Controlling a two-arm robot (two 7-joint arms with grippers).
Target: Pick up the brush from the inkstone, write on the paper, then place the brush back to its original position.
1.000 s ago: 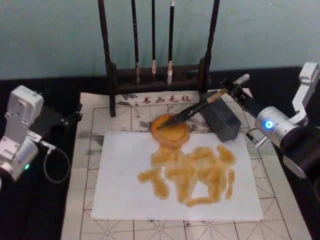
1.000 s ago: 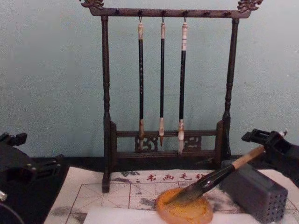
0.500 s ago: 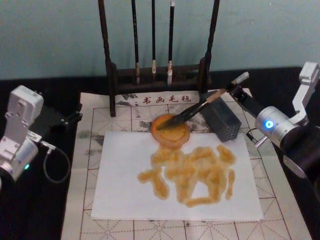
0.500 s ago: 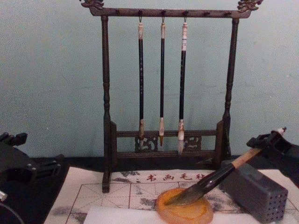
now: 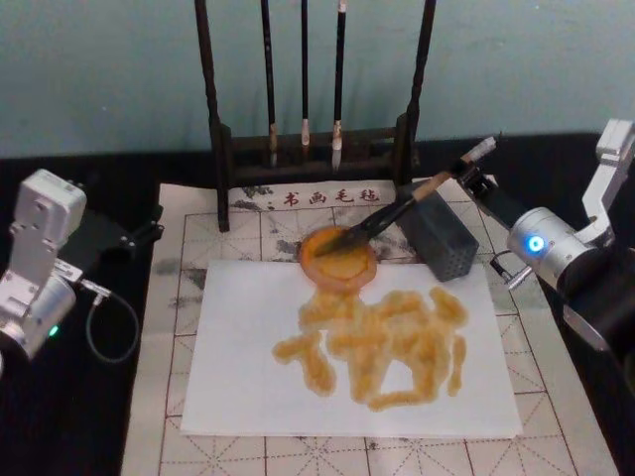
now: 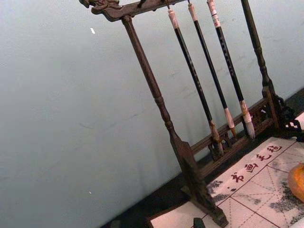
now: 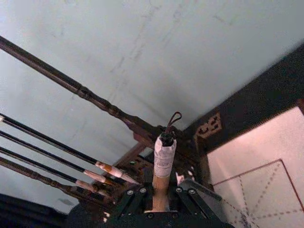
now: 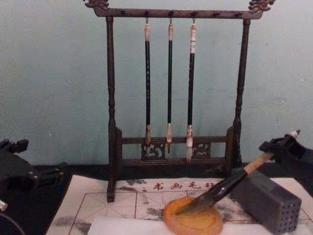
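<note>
On the far side of the paper (image 5: 238,377), the brush (image 5: 387,213) lies on a slant. Its dark bushy tip sits in the orange inkstone (image 5: 342,280), and its shaft leans across the top edge of the grey block (image 5: 437,238). The tan end and its cord loop stick up past the block. Fat orange strokes cover the paper, but the brush is only now being picked up to write.

The right gripper (image 5: 468,177) is at the high end of the brush. From the right wrist view, the two jaws stand on either side of the shaft and press on it. They are closed around it and hold it.

The left gripper (image 5: 139,230) waits far off at the left of the mat (image 5: 248,223). It is open.

Things could go wrong from here. If the right gripper pulls away crooked, a jaw could catch the cord loop or rub the shaft. Then the brush could slide off the block, roll, and pull its wet tip out of the dish. That would smear the mat or the paper. A bump could also push the grey block, and the brush could shift.
</note>
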